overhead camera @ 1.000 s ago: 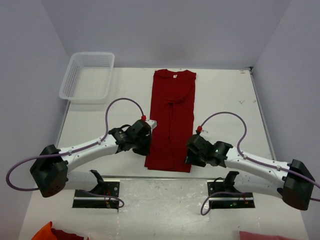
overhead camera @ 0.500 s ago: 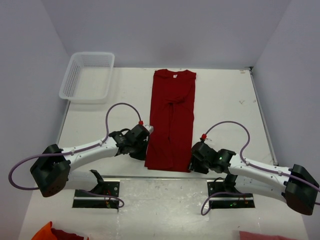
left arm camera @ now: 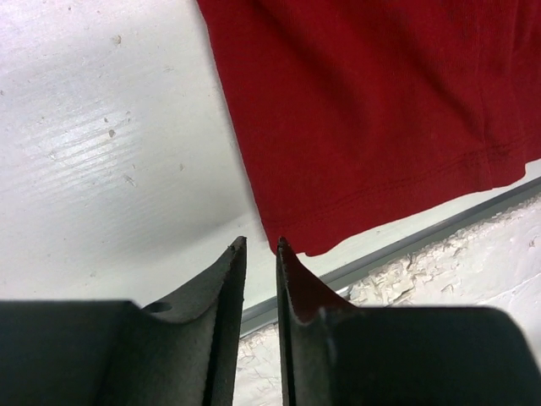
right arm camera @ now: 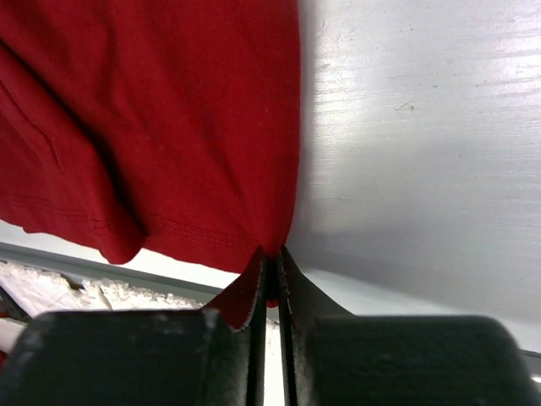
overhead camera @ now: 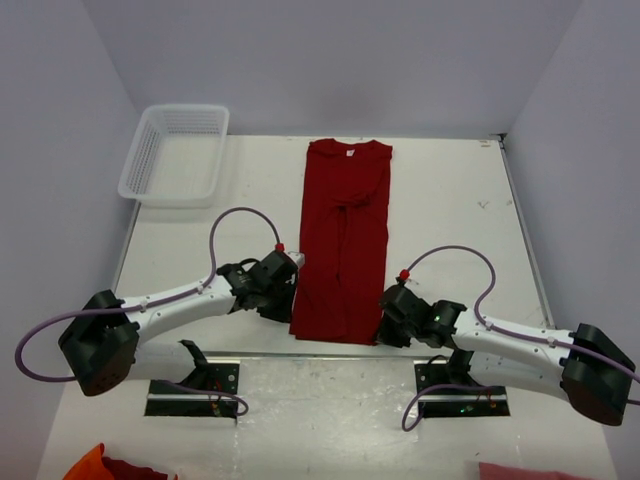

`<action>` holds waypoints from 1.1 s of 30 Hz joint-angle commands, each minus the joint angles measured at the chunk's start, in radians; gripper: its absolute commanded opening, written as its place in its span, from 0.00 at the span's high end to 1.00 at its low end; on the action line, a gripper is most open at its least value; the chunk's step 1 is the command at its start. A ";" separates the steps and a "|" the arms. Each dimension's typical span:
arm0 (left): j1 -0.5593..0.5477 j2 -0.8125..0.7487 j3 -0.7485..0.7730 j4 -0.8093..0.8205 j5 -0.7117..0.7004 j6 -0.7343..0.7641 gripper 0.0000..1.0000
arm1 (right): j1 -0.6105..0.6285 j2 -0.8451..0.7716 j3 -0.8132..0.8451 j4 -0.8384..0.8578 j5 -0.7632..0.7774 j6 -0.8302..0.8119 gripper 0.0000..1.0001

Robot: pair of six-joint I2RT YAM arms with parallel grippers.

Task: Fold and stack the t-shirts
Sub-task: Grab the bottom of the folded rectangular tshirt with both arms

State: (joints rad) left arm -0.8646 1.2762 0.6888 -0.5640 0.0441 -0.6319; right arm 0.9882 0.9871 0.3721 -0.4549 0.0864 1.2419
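Observation:
A dark red t-shirt (overhead camera: 345, 240) lies on the white table, folded lengthwise into a long strip, with its collar and white label at the far end. My right gripper (overhead camera: 381, 335) is shut on the near right corner of the hem (right arm camera: 270, 252), and the cloth (right arm camera: 152, 127) bunches slightly at the fingertips. My left gripper (overhead camera: 289, 311) sits at the near left corner of the t-shirt (left arm camera: 363, 110). Its jaws (left arm camera: 260, 244) stand a narrow gap apart with only table between them, and the cloth edge lies just past the right fingertip.
A white mesh basket (overhead camera: 140, 160) stands at the far left of the table. The table's metal front edge (overhead camera: 330, 352) runs just on the near side of both grippers. Orange-red cloth (overhead camera: 100, 465) and pink cloth (overhead camera: 525, 470) lie below the arm bases.
The right gripper came down to the near right hem corner and shut on it. The left gripper slid toward the near left corner and its jaws parted slightly.

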 commanded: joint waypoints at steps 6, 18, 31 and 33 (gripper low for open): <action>-0.001 -0.024 -0.028 0.009 0.045 -0.023 0.68 | 0.013 -0.007 -0.001 -0.065 0.038 0.031 1.00; -0.001 -0.043 -0.147 0.197 0.211 -0.043 0.48 | 0.013 -0.011 -0.001 -0.065 0.039 0.022 1.00; -0.001 0.021 -0.158 0.268 0.212 -0.026 0.48 | 0.013 -0.018 -0.012 -0.067 0.035 0.024 1.00; -0.001 0.041 -0.160 0.277 0.220 -0.034 0.49 | 0.013 -0.013 -0.009 -0.070 0.035 0.022 1.00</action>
State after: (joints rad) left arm -0.8646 1.2846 0.5331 -0.3134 0.2649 -0.6643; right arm 0.9947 0.9680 0.3706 -0.4824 0.0921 1.2572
